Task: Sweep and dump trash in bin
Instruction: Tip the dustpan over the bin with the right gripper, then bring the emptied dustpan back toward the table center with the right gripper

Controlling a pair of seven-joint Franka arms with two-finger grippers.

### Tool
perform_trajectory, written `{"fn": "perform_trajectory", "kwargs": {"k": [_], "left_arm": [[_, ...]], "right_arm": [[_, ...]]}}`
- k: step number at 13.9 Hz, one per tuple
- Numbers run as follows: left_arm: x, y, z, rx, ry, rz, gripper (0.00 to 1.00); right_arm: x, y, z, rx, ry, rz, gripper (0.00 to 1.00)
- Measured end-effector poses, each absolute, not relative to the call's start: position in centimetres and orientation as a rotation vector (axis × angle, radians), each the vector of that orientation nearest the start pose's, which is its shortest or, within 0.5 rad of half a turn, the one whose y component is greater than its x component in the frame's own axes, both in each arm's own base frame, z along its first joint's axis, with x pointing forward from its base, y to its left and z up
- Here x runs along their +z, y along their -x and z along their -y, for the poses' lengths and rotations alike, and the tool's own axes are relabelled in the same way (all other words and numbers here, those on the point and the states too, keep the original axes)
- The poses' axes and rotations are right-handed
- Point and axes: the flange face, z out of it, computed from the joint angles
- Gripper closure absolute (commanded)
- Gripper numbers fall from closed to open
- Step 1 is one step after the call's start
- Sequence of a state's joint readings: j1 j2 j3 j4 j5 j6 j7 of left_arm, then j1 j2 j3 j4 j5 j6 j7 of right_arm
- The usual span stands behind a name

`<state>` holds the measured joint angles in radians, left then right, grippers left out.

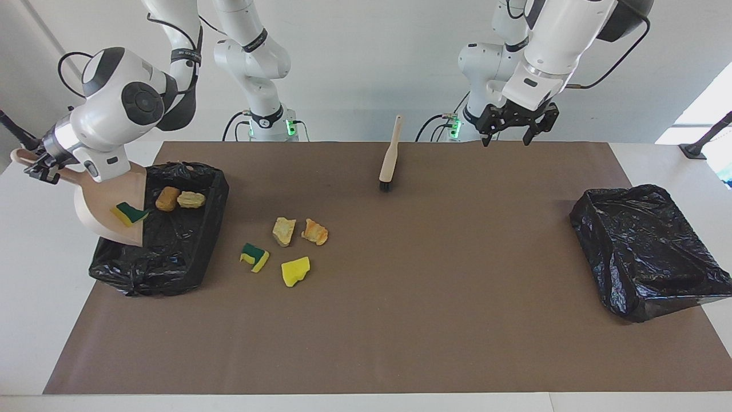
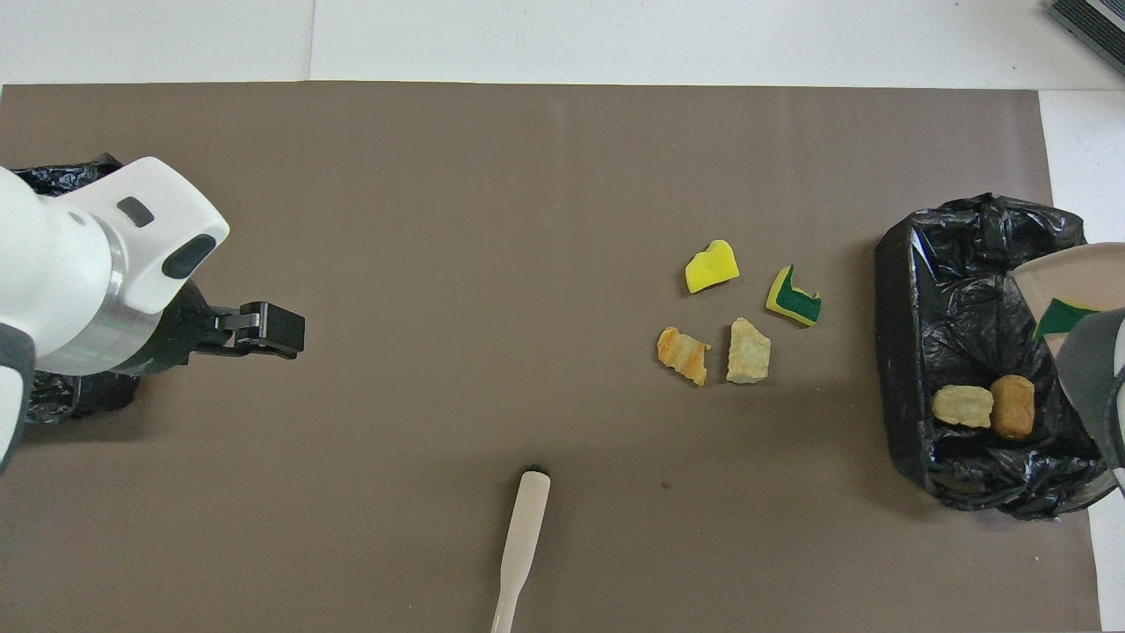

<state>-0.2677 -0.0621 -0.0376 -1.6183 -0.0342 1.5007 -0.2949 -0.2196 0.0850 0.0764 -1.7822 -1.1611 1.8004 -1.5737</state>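
Dustpan (image 1: 108, 203) at left of the facing frame is tilted over the bin (image 1: 189, 252), pinched at its handle by the right gripper (image 1: 40, 166). One green-yellow sponge (image 1: 130, 213) sits at the pan's lower lip, not in the bin yet. Risk: it clings to the pan, or slides off the edge outside the bin's rim if the tilt is off. Two tan chunks (image 1: 180, 199) lie in the bin. Four scraps (image 1: 284, 247) are on the mat, left of frame centre: two sponges, two bread-like bits. Brush (image 1: 390, 154) lies on the mat at top centre, with nothing holding it. Left gripper (image 1: 519, 123) hangs in the air at upper right, fingers spread, empty, over the mat. Risk: a regrasp of the thin, flat-lying brush handle may slip or skew. Second bin (image 1: 646, 252) sits at right. Sweeping may also scatter the light sponges past the pan.
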Motion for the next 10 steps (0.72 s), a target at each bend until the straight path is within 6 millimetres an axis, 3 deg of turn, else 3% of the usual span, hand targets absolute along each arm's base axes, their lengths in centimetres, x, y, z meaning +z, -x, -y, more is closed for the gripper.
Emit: {"fn": "perform_trajectory", "kwargs": {"k": [3,7,10], "left_arm": [[63.1,-51.3,14.4,0.102,3.156,-0.019,0.00],[62.9,-52.7,10.5,0.103,3.161,-0.118,0.00],[62.9,-52.8,10.3,0.101,3.161,-0.139,0.00]], "right_arm": [[54.8,-58.1,13.7,-1.136,-1.370,-1.669,1.00],[55.3,-57.3,11.3,-1.216,-1.400,-1.620,1.00],[55.4,-57.1,11.2,-1.220,-1.409,-1.607,1.00]]}}
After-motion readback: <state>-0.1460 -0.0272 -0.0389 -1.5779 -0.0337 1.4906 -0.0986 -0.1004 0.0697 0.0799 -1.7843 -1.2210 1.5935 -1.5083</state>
